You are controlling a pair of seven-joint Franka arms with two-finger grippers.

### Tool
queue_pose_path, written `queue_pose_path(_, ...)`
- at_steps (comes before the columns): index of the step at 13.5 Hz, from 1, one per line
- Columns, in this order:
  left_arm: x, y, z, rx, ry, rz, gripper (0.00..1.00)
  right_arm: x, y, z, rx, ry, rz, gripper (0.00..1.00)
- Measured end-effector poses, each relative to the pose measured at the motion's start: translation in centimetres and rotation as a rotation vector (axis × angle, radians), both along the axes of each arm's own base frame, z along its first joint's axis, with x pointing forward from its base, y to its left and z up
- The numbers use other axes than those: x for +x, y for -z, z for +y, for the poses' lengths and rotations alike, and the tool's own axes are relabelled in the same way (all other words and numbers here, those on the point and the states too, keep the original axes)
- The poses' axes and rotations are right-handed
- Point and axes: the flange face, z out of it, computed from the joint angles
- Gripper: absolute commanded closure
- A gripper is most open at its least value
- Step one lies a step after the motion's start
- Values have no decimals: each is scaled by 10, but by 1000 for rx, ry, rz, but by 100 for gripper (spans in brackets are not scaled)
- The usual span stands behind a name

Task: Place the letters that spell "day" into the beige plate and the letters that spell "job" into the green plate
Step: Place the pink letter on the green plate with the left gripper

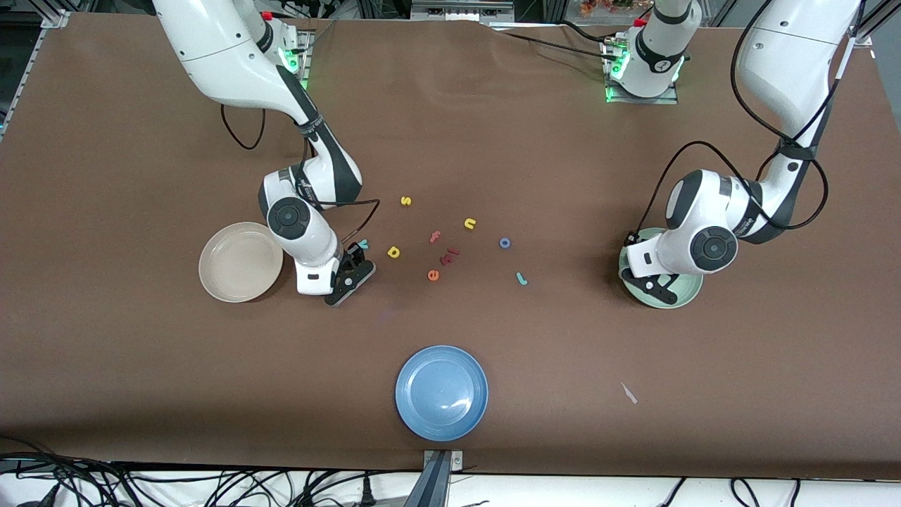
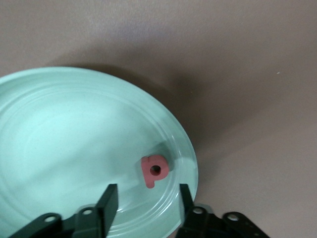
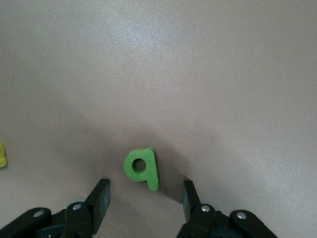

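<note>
Fingers [image 2: 109, 201] of the left gripper [image 2: 147, 204] stand spread over the green plate [image 2: 59, 144], grasping nothing; the pinkish-red b [image 2: 154, 170] lies flat in the plate, just ahead of their tips. Right gripper [image 3: 145, 201] fingers [image 3: 101, 196] are likewise released, low over the bench [image 3: 198, 74], with the dark green d [image 3: 142, 168] on the bench just ahead between them, beside the beige plate [image 1: 241, 262].

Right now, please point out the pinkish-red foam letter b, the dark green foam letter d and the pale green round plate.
pinkish-red foam letter b [image 2: 154, 170], left wrist view, its ring.
dark green foam letter d [image 3: 142, 168], right wrist view, its body.
pale green round plate [image 2: 59, 139], left wrist view, bare floor.
</note>
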Motion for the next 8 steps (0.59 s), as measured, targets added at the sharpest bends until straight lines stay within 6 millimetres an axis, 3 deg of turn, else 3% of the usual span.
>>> queue_pose_path(4, 17, -43, -27, -12, 22, -55, 0, 0, 0, 1, 2, -1, -1, 36)
queue_pose_path(7, 27, -87, -89, -6, -43, -117, 0, -2, -1, 7, 9, -7, -2, 36)
queue_pose_path(8, 25, -94, -112, -1, -73, -133, 0, -3, -1, 8, 10, -8, -2, 41)
